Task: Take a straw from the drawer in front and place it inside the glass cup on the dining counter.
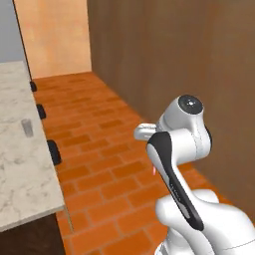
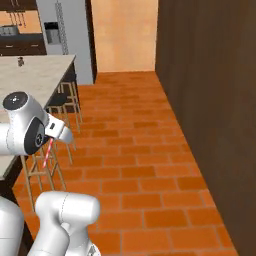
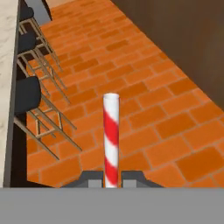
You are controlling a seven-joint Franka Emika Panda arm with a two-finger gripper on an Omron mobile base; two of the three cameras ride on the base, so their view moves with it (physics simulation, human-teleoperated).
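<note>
The end effector (image 3: 111, 179) is gripping a striped straw (image 3: 111, 135) over brick floor (image 1: 104, 149) (dark wood wall (image 1: 189, 64) right); the cup (image 1: 27, 128) is sitting on the marble tabletop (image 1: 20, 174).

No readable text, labels, brands, numbers or signs appear anywhere. The distant refrigerator (image 2: 65, 35) panel is perhaps too small and blurred to show any lettering.

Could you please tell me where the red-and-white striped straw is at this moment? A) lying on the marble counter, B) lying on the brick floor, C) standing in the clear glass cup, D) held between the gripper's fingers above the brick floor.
D: in the hand view the thin red-and-white striped straw rises from between the gripper fingers, over the orange brick floor; the small clear glass cup stands empty on the beige marble counter.
</note>
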